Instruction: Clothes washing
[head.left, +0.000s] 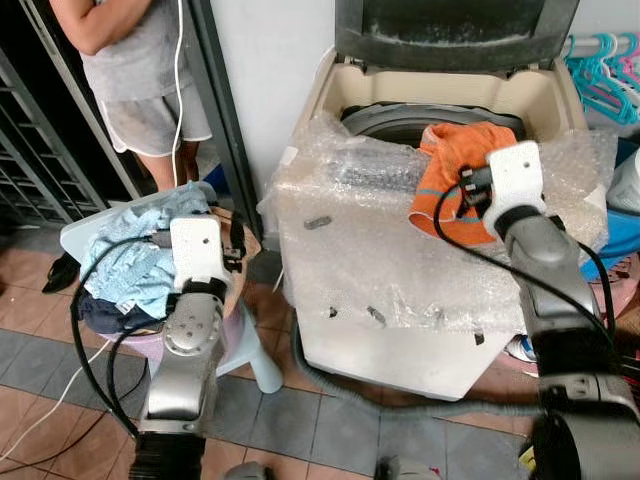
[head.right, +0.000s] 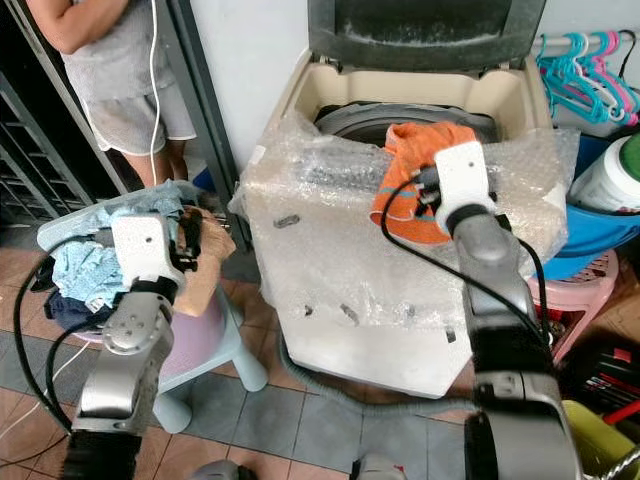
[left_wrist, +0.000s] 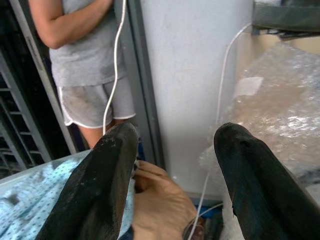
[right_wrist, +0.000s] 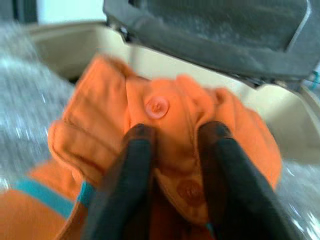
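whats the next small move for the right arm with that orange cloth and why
Probably carry it a little further forward and let go: the right gripper is shut on the orange garment at the front rim of the washing machine, whose lid is up, with the drum open just beyond.

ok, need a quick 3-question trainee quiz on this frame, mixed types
1. True or false: the washing machine lid is open.
2. What does the right gripper hold? A) blue towel B) orange garment C) hanger
3. Fill in: the left gripper hovers, jaws open, over a pile of ___ on the stool.

Key: 1 true; 2 B; 3 clothes.
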